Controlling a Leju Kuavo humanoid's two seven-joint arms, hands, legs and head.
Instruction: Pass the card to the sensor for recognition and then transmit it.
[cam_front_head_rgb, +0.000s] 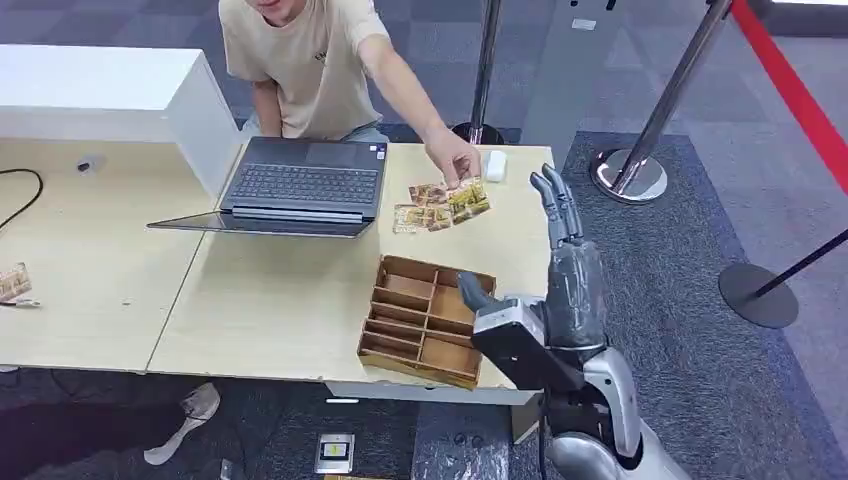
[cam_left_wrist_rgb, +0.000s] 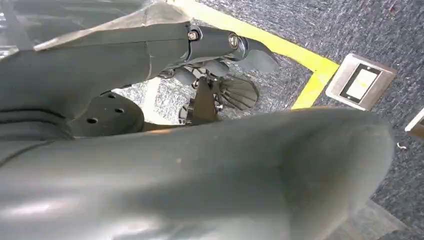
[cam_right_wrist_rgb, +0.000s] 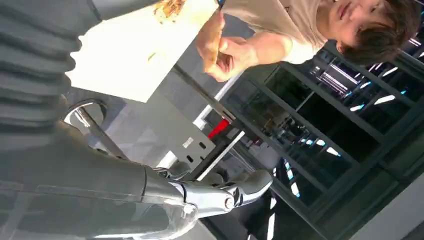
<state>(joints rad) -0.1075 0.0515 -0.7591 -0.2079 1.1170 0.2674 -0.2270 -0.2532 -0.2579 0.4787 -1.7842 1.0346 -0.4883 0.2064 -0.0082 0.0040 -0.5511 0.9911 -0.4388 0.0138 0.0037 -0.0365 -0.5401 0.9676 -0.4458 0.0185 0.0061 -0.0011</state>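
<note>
We note the right hand (cam_front_head_rgb: 556, 262) raised above the table's (cam_front_head_rgb: 270, 300) right edge, fingers straight and spread, palm empty, touching nothing. The cards (cam_front_head_rgb: 440, 205) lie fanned on the table beside the laptop (cam_front_head_rgb: 300, 185), a person's hand (cam_front_head_rgb: 455, 160) holding one up above them. The wooden divider tray (cam_front_head_rgb: 425, 318) sits just left of our hand. Left hand (cam_left_wrist_rgb: 215, 50): fully open.

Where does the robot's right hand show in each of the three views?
Head view: right hand raised, empty, beside the wooden tray.
Left wrist view: not in it.
Right wrist view: fingers extended in the foreground.
Shared landmark: the person's hand at the cards.
</note>
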